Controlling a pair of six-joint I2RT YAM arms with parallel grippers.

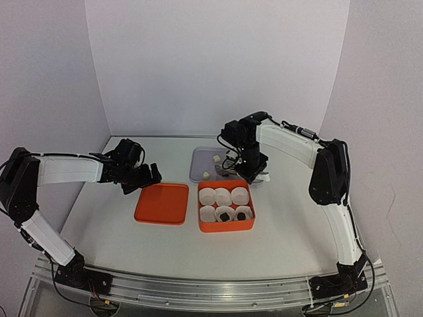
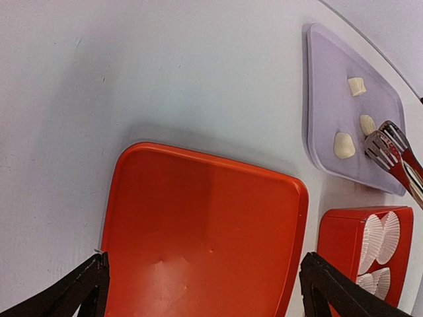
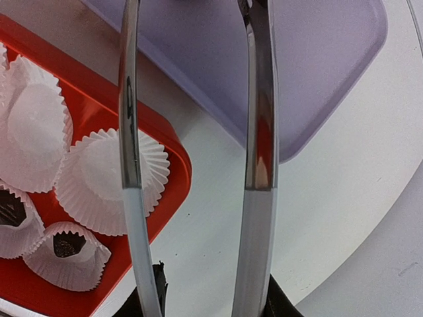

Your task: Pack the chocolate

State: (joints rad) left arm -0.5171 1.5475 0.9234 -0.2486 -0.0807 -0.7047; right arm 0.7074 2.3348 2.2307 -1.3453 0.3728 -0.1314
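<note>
Three cream-white chocolate lumps lie on the purple tray [image 2: 324,79]: one at the far side [image 2: 357,86], one in the middle [image 2: 367,124], one nearer [image 2: 344,145]. Two of them show in the top view [image 1: 216,158] [image 1: 206,175]. Two dark chocolates [image 1: 225,215] [image 1: 242,214] sit in paper cups in the orange box [image 1: 226,227]; they also show in the right wrist view [image 3: 66,244] [image 3: 10,211]. My right gripper [image 1: 251,165] [image 3: 211,297] is shut on metal tongs [image 3: 258,132], whose open tips [image 2: 383,142] hover by the cream lumps. My left gripper [image 1: 142,179] [image 2: 205,290] is open above the orange lid [image 2: 198,224].
Several white pleated paper cups [image 1: 223,195] fill the box; those in the far row [image 3: 109,172] hold nothing that I can see. The orange lid [image 1: 162,203] lies flat left of the box. White walls close in the table at the back and sides.
</note>
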